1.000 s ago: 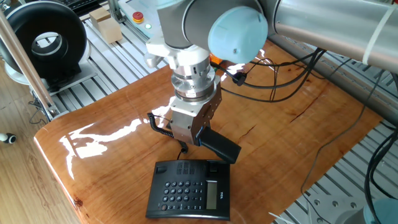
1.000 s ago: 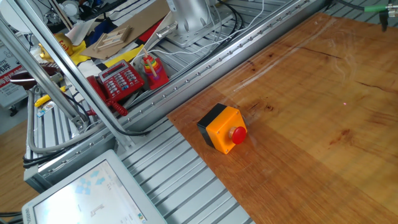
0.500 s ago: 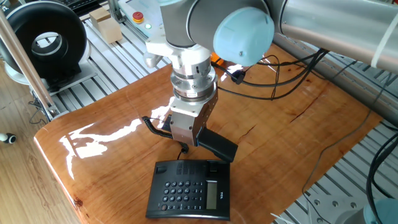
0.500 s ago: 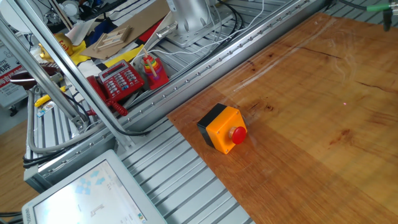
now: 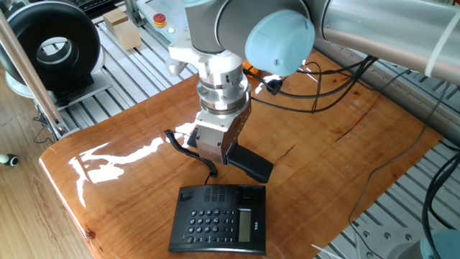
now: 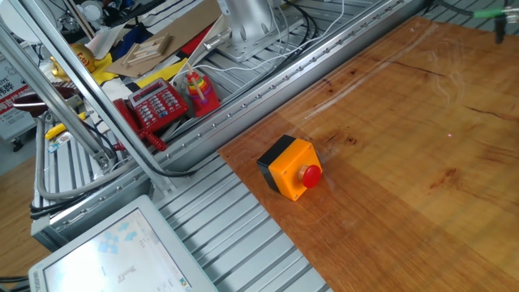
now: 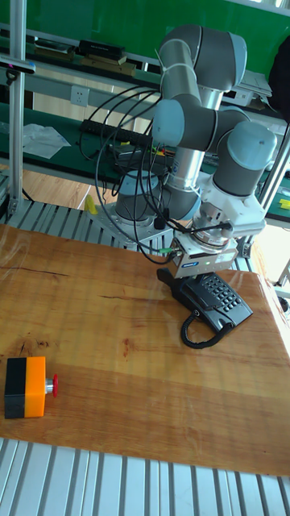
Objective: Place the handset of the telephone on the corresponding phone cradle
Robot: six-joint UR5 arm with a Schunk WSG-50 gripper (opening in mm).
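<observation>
Wooden table (image 5: 359, 144): glossy brown top, rounded corner at 9 o'clock in the one fixed view, ringed by ribbed aluminium framing.

Telephone (image 5: 219, 219): black base with keypad and small grey display, flat on the table close to the 6 o'clock edge in the one fixed view. In the tall fixed view it sits at the 3 o'clock side (image 7: 216, 300), near that edge.

Phone cradle (image 5: 228, 193): the strip of the base nearest the arm, uncovered.

Handset (image 5: 248, 164): black bar, tilted, held off the table just above and behind the base, its free end pointing to 4 o'clock. Not seated on the cradle.

Cord (image 5: 183, 146): black coil, running from the handset toward 9 o'clock, then curving down to the base; in the tall fixed view it loops on the table at 6 o'clock of the phone (image 7: 197, 332).

Gripper (image 5: 215, 147): pointing down, fingers clamped on the handset; the finger tips themselves are hidden by the gripper body.

Orange button box (image 6: 290, 167): red button, on the table near its edge, well apart from the phone.

Open room: broad bare wood toward 12 to 3 o'clock of the phone in the one fixed view; little margin at 6 o'clock.
</observation>
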